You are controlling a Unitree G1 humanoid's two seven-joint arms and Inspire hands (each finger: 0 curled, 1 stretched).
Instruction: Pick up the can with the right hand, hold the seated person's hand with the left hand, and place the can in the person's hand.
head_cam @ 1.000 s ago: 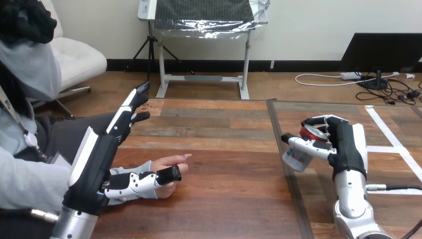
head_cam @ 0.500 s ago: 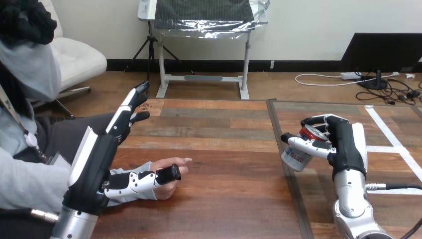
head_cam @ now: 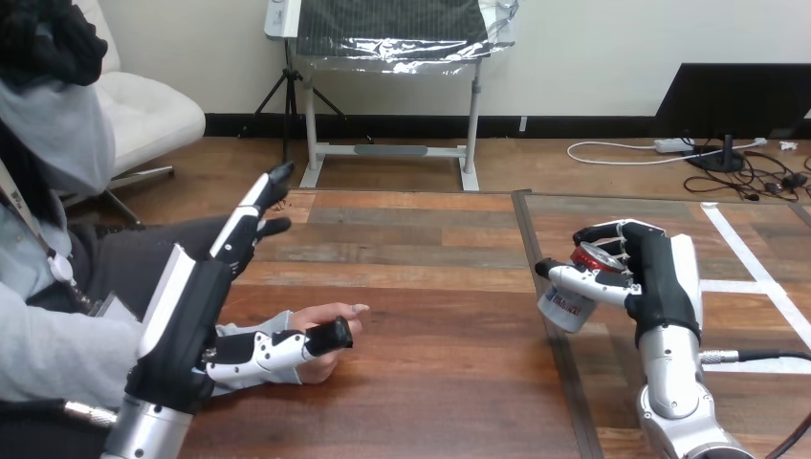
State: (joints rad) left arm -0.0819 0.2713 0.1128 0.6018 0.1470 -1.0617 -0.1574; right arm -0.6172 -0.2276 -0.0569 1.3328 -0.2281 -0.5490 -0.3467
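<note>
Wooden table [head_cam: 421,249]: plank surface, divided by one dark seam [head_cam: 525,229] running from the far edge to the near edge. Left of the seam, bare planks. Right of the seam, a long white tape line [head_cam: 742,249] crosses the boards diagonally, with a shorter white strip [head_cam: 727,285] branching from it toward the seam.

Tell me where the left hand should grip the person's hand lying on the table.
Probably round the middle of the person's hand, coming from above on its wrist side, by the left hand: it lies low on the wooden table, fingertips pointing right.
</note>
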